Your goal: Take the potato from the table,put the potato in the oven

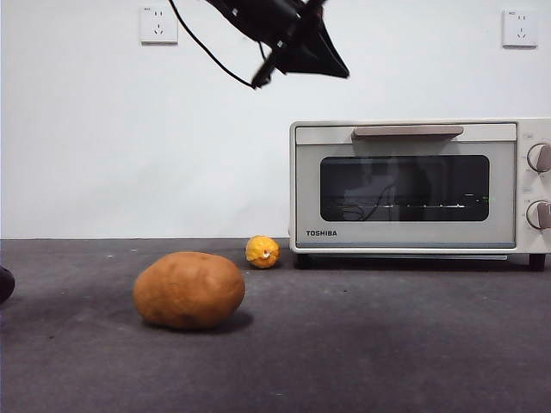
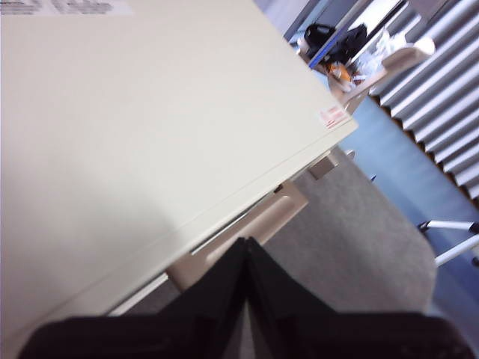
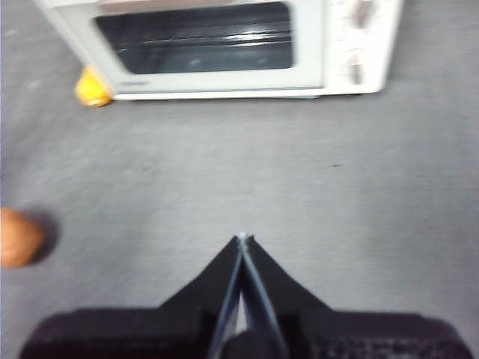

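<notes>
Potato [image 1: 189,290]: lying on its side on the tabletop [image 1: 387,344], toward the front and left in the front view, nothing touching it. My right wrist camera catches only its edge [image 3: 16,238] at the border of the picture.

Oven [image 1: 417,185]: standing at the back right of the tabletop against the white wall. Door shut, its bar handle [image 1: 407,132] across the top of the door, two knobs [image 1: 540,157] down the right side. The wire rack shows faintly through the dark glass. From my right wrist the oven [image 3: 224,48] appears face-on, door closed.

Yellow ball [image 1: 262,251]: on the tabletop just beside the oven's left front foot, behind the potato and apart from it. It shows by the same corner in the right wrist view [image 3: 93,87].

Left fingers [image 2: 245,250]: pressed together, holding nothing. They sit close to the oven's upper front edge, looking down over its cream top [image 2: 150,134] with the handle [image 2: 254,228] just beyond the tips. In the front view this is the dark arm [image 1: 288,39] high above the oven's left end, clear of it.

Right fingers [image 3: 241,241]: closed tip to tip, empty, held above bare tabletop [image 3: 337,172] in front of the oven, well apart from the potato.

Dark rounded object [image 1: 5,284]: partly visible at the left edge of the front view; I cannot tell what it is.
</notes>
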{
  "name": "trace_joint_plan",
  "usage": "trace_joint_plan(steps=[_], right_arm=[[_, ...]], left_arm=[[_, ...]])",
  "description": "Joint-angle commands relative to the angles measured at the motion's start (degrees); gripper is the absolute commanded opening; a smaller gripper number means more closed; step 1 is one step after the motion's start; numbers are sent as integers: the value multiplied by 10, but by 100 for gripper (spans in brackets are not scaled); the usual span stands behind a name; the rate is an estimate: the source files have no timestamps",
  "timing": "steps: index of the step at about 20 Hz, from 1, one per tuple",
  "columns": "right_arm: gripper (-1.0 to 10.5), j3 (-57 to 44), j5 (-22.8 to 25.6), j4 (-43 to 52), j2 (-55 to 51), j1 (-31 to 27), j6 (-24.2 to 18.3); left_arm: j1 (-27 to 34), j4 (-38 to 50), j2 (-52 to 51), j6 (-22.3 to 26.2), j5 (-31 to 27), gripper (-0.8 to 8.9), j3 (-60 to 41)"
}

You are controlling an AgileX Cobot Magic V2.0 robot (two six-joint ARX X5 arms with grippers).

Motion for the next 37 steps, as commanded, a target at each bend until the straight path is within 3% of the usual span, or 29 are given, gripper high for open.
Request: trace_joint_plan(steps=[1,7,12,17,20,22,30,37], right_arm=[[2,5,-9,2,3,0,-9],[2,5,-9,3,20,0,-11],[2,5,-9,4,30,0,-12],[2,5,-9,2,31,0,-15],[2,5,-9,2,31,1,-15],[2,5,-9,2,31,1,-17],[2,5,-9,3,31,1,-17],[3,26,-9,-12,30,0,-17]], left_arm=[[-7,1,28,37,-11,-5,16],[-38,5,32,139,-120,-5,17],[-71,18,50,202,-158,-6,17],[-76,26,71,199,-167,-6,17],[-79,42,79,201,-215,-6,17],[-79,49,79,201,-215,-6,17],[-84,-18,90,206,-212,-6,17],[-112,-63,90,206,-255,-6,17]])
